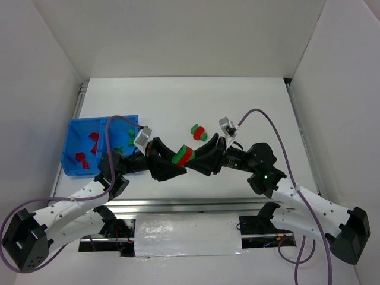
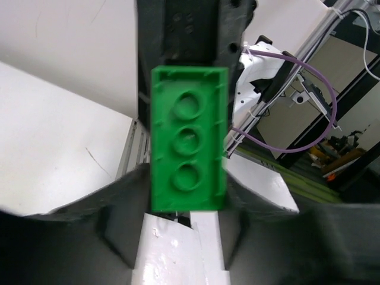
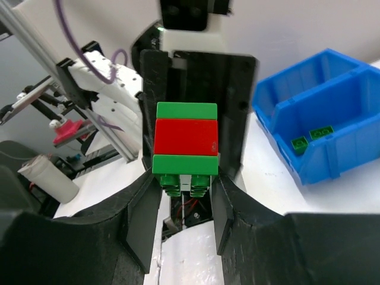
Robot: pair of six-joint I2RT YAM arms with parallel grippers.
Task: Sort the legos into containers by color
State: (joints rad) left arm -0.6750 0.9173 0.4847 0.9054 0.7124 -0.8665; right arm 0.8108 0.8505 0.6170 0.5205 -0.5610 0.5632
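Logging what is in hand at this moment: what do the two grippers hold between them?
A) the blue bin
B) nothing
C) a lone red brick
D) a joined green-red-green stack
D: the right wrist view shows the green-red-green stack clamped in the right gripper, and the left wrist view shows the left gripper opening around its green end.

White table [image 1: 249,101], boxed by white walls [image 1: 178,35] at 9, 12 and 3 o'clock. Metal rail [image 1: 196,205] runs along the table edge at 6 o'clock. Glossy white sheet [image 1: 187,234] sits just below the rail. Right wrist view: pink part [image 3: 68,132] and white cylinder [image 3: 47,175] at 9 o'clock. Left wrist view: blurred clutter [image 2: 338,154] at 3 o'clock.
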